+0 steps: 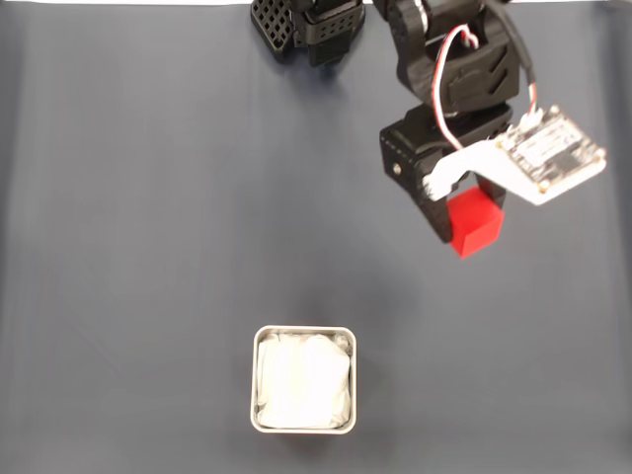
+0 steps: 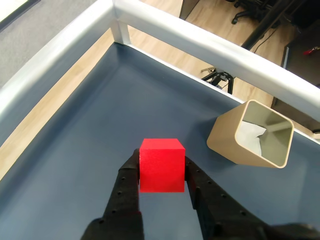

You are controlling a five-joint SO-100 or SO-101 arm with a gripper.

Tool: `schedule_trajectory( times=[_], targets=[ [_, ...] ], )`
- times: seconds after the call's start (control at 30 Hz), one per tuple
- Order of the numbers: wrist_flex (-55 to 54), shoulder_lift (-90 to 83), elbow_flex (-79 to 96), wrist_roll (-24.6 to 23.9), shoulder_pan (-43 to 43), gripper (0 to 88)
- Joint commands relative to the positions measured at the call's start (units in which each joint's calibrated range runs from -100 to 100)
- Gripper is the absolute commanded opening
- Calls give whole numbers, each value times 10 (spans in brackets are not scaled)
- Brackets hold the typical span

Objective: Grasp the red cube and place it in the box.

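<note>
The red cube [image 1: 475,222] is held in my black gripper [image 1: 464,225] at the upper right of the fixed view, raised off the dark blue mat. In the wrist view the red cube [image 2: 161,165] sits squarely between the two black fingers [image 2: 129,186], with the gripper [image 2: 161,167] shut on its sides. The box [image 1: 303,380], a square white-rimmed tray with white paper lining, stands at the lower centre of the fixed view, well below and left of the cube. In the wrist view the box [image 2: 251,135] lies ahead to the right, its opening facing the camera.
The arm's black base [image 1: 306,25] stands at the top edge of the fixed view. A white camera board [image 1: 548,153] rides on the wrist. A metal table rail [image 2: 200,45] runs beyond the mat's far edge in the wrist view.
</note>
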Motion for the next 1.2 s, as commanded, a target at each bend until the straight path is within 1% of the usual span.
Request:
schedule_trajectory(
  times=[0.0, 0.57, 1.17],
  targets=[
    [1, 4, -46, -9, 21, 33],
    [-3, 103, -148, -26, 95, 20],
    [-29, 194, -246, -47, 147, 20]
  ],
)
